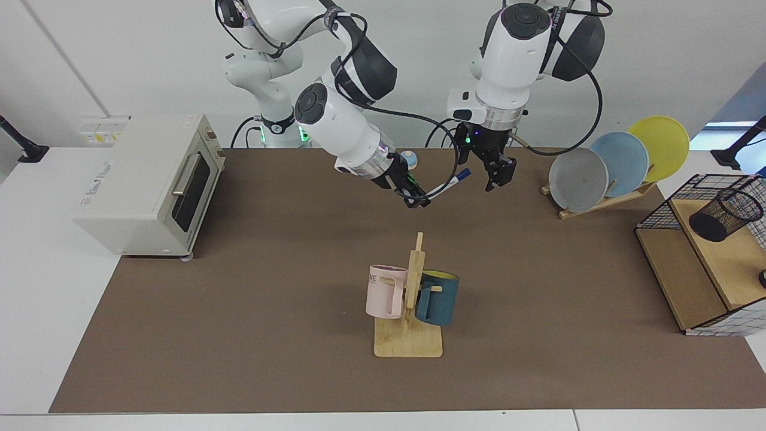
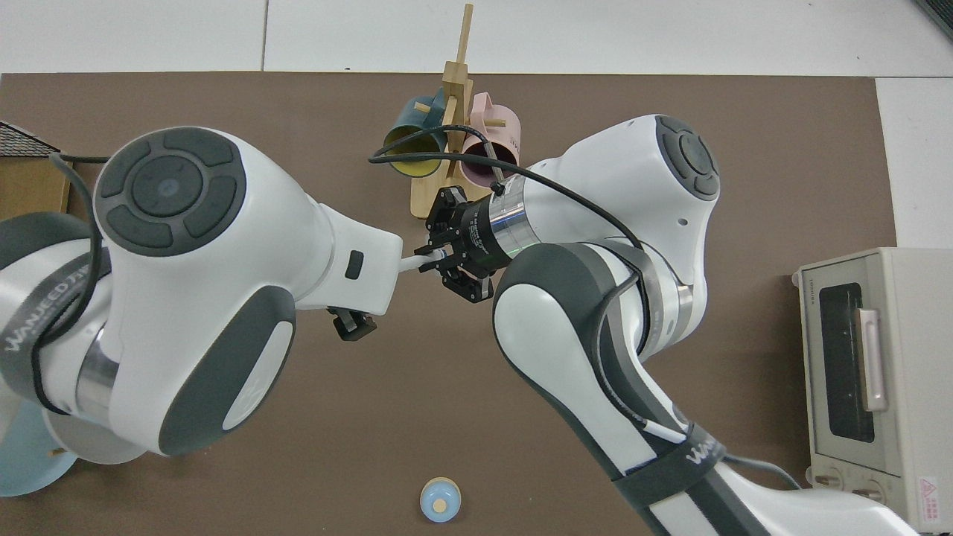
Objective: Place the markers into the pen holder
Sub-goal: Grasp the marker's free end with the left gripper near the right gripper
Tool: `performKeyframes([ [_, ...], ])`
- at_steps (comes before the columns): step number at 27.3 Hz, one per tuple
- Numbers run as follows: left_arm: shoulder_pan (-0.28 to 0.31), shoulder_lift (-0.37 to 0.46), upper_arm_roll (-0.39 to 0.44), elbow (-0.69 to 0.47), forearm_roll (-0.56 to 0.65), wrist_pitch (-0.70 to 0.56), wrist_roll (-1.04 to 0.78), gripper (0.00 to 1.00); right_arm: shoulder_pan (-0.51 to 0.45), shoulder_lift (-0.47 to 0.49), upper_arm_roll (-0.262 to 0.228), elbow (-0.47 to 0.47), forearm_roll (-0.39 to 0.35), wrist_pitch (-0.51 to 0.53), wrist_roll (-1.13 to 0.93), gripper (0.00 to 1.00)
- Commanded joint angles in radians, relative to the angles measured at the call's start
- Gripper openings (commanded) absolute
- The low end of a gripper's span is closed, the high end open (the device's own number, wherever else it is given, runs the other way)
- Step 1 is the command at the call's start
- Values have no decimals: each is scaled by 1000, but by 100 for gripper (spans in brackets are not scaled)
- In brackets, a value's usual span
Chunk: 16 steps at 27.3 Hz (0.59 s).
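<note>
Facing view: the right gripper [image 1: 417,199] pinches the marker [image 1: 446,185] by its tail end, above the table [image 1: 239,335], blue cap slanting up and outward from its jaws. Just beyond that cap hangs the left gripper [image 1: 497,175], jaws spread, not touching it. Well apart from both, the pen holder [image 1: 725,214] stands upright on a wire-framed wooden shelf [image 1: 712,263].
</note>
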Motion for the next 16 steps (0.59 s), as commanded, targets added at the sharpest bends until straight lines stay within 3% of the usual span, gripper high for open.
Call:
performKeyframes([
  [1,-9,-17,-2,-26,-4,27,-21,53,7,-35,-3,-44,-4,-8,-98,0],
  [3,-10,-15,-1,-20,-2,27,-19,25,7,-40,-2,-46,-17,-15,-118,0],
  [5,-10,-15,-2,-18,-2,27,-19,4,7,-40,-3,-46,-22,-21,-128,0],
  [6,-10,-15,-1,-18,-2,27,-19,0,7,-40,-2,-46,-22,-21,-130,0],
  [16,-7,-12,-1,-12,2,20,-18,0,5,-41,-3,-46,-22,-30,-130,0],
])
